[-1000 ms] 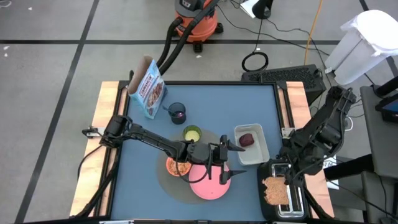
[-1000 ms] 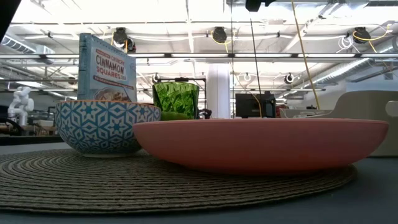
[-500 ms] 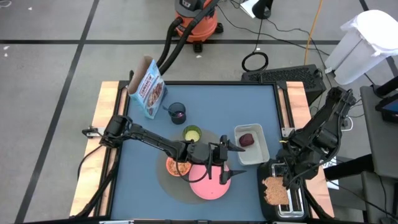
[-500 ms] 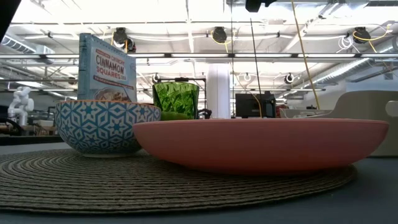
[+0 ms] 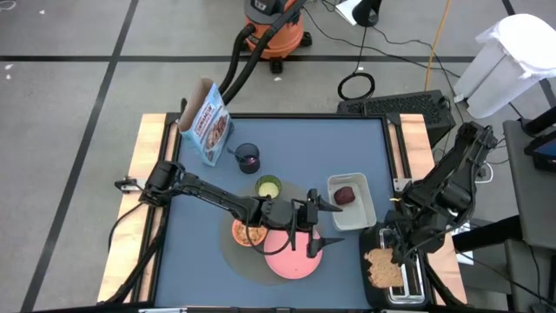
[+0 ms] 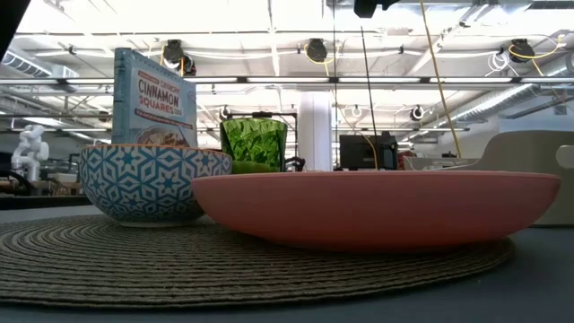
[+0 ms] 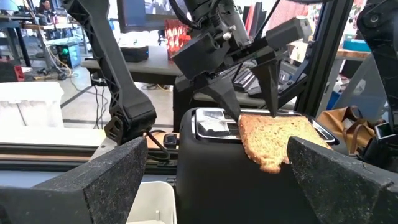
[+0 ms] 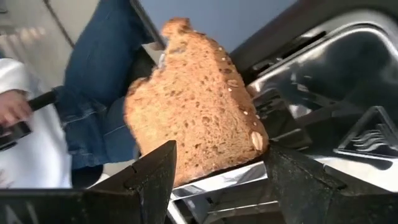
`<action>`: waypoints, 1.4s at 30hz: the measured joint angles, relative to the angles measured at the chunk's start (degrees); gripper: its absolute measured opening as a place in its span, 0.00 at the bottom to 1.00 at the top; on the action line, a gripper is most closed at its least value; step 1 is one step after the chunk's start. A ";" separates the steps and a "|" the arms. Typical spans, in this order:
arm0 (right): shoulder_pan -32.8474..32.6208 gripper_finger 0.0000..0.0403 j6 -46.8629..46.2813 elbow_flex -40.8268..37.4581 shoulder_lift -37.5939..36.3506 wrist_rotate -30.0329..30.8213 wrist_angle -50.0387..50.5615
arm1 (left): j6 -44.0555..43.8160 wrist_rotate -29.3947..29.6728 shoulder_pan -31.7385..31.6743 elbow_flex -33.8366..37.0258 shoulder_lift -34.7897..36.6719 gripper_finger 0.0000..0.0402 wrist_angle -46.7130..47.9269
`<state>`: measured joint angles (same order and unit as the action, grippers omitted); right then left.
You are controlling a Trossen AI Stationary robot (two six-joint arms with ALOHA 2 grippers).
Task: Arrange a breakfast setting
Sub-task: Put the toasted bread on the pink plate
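Overhead looks straight down; the low camera sits level beside the pink plate; both wrist cameras closely share the toast slice.

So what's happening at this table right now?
The right gripper is at the black toaster, its fingers straddling the toast slice that lies flat on top of it; a firm grip can't be confirmed. The left gripper hangs open over the pink plate on the round grey mat, next to the small orange bowl. The green cup stands just behind.
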<state>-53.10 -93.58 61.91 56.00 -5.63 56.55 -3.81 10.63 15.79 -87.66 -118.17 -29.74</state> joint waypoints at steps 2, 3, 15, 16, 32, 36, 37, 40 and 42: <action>0.00 0.58 0.08 0.00 0.03 0.00 -1.14 | 0.00 0.00 0.00 0.00 0.00 0.98 0.00; 0.00 0.58 0.11 0.00 0.10 -0.01 -1.24 | -0.02 0.00 0.00 0.00 0.00 0.98 0.00; 0.00 0.58 0.81 0.00 2.79 -0.25 -0.48 | -0.16 0.00 0.02 0.00 0.00 0.98 0.00; 0.00 0.58 1.44 0.00 2.92 -0.27 -0.59 | -0.16 0.00 0.02 0.00 0.00 0.98 0.00; 0.04 0.58 2.87 0.00 2.98 2.72 -0.56 | -0.09 0.00 -0.02 0.00 0.00 0.98 0.00; 0.02 0.53 2.80 0.00 2.98 2.70 -0.54 | 0.02 0.00 -0.02 0.00 0.00 0.98 0.00; 0.02 0.52 2.80 0.00 2.98 2.69 -0.52 | 0.02 0.00 -0.02 0.00 0.00 0.98 0.00; 0.02 0.47 2.80 0.00 2.98 2.69 -0.52 | 0.00 0.00 -0.02 0.00 -0.01 0.98 0.00; 0.02 0.44 2.80 0.00 2.98 2.69 -0.52 | 0.00 0.00 -0.02 0.00 0.00 0.98 0.00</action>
<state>-53.08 -90.78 61.91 58.98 -2.94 56.03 -3.81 10.63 15.77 -87.66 -118.17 -29.74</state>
